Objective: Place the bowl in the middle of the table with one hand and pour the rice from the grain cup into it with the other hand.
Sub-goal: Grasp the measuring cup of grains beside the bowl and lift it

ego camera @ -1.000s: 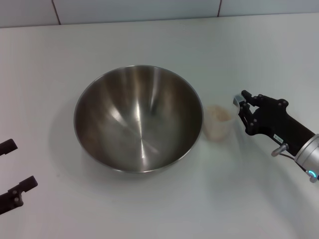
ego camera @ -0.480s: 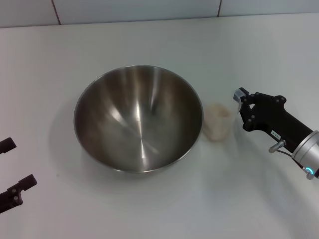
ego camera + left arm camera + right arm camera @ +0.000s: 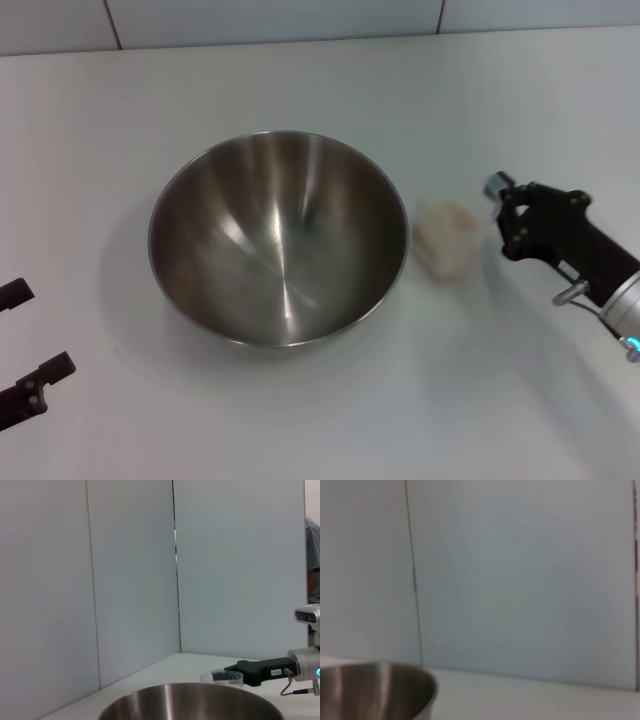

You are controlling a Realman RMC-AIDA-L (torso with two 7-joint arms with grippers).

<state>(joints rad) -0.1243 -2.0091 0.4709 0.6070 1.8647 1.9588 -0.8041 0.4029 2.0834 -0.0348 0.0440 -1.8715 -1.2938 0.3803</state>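
Observation:
The steel bowl (image 3: pixel 278 238) sits in the middle of the white table (image 3: pixel 300 80); its inside shows no grains. Its rim also shows in the left wrist view (image 3: pixel 190 700) and the right wrist view (image 3: pixel 375 690). The clear grain cup (image 3: pixel 446 238), with rice (image 3: pixel 445 228) in it, is just right of the bowl. It looks slightly raised and tilted. My right gripper (image 3: pixel 498 218) is at the cup's right side and holds it. The left wrist view shows a black finger at the cup (image 3: pixel 222 679). My left gripper (image 3: pixel 22 340) is open and empty at the front left.
A white panelled wall (image 3: pixel 300 20) runs along the table's far edge. Bare tabletop lies in front of the bowl and to its left.
The right gripper closed in on the cup, then shifted right. The cup moved a little right and up with it. The bowl and left gripper stayed put.

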